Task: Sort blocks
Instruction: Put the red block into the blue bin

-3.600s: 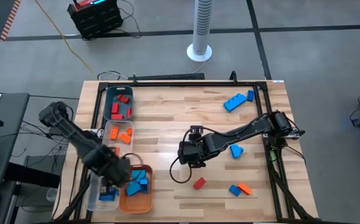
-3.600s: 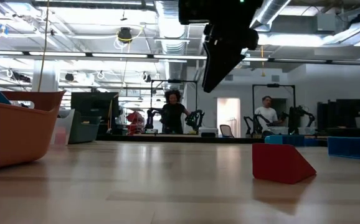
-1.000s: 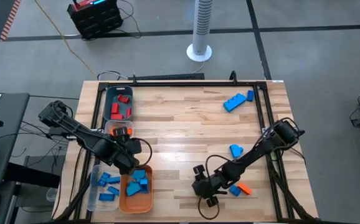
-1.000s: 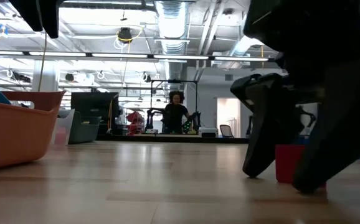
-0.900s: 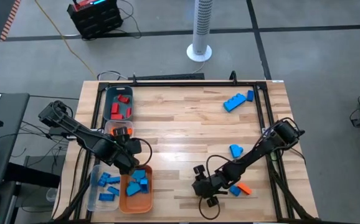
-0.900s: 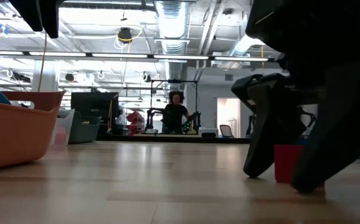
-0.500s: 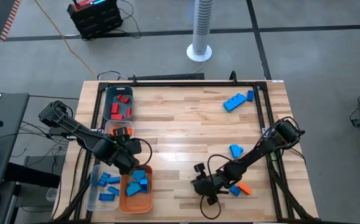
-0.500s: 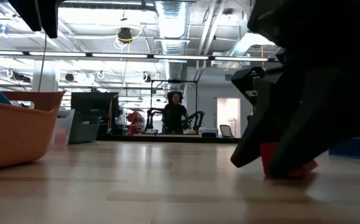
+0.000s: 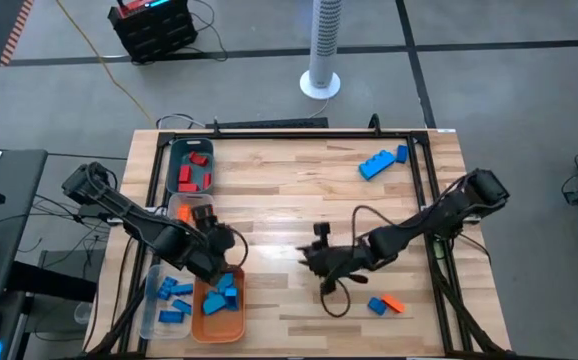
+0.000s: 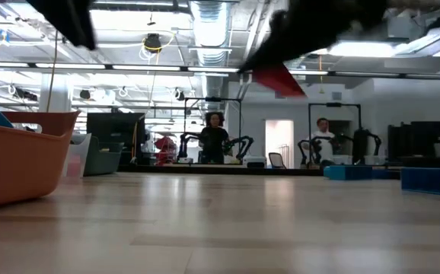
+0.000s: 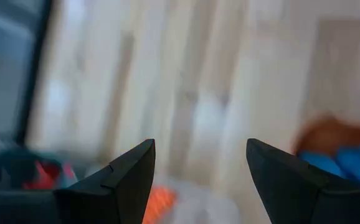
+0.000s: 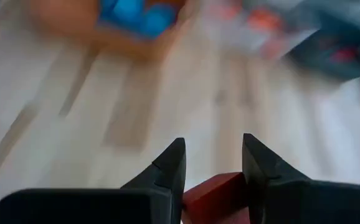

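R fingers (image 12: 212,163) clamped on red block (image 12: 216,194), mid-table; L fingers (image 11: 200,177) apart, empty.

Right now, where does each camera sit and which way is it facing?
High: overhead, straight down on the table and both arms.
Low: tabletop height, across into the room; the red block shows aloft.
Left wrist: past the open left claw toward the bins.
Right wrist: past the right claw, shut on the red block.
The red block shows in both the low and right wrist views.
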### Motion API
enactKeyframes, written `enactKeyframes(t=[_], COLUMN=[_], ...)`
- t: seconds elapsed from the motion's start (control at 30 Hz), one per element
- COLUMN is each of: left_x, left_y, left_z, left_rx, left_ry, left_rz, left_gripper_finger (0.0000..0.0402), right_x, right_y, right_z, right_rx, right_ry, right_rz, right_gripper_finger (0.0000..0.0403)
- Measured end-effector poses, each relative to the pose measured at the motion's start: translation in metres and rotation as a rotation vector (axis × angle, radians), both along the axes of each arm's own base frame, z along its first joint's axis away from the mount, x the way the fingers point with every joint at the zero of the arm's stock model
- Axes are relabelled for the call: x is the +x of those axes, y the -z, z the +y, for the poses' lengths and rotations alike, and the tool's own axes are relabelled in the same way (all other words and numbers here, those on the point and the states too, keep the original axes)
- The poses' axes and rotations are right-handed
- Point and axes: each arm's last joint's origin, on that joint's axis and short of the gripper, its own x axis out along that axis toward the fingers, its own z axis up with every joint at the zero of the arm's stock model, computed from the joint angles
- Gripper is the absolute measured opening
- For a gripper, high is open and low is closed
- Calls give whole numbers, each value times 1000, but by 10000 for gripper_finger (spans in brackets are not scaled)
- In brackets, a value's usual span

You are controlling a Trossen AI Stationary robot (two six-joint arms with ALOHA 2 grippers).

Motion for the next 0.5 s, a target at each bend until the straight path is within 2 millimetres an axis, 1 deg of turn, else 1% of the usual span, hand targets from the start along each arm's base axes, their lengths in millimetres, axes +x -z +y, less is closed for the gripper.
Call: enactKeyframes(t=[0.1,0.23,0.37,0.5], left_x=[7,20,37,53], left_y=[14,28,23,7], left_z=[-5,-11,-13,-15], left_rx=[125,194,225,222], left_ry=[42,95,129,178], left_rz=[-121,-257,-398,-548], left_gripper_finger=[245,245,245,245], right_x=[2,9,17,21], right_y=[-20,-46,-58,-66], right_z=[-1,1,4,4], right_rx=[-17,5,-10,-46], right_ry=[35,48,38,19], right_rz=[-147,-393,-584,-722], right_gripper_finger=[109,109,109,109])
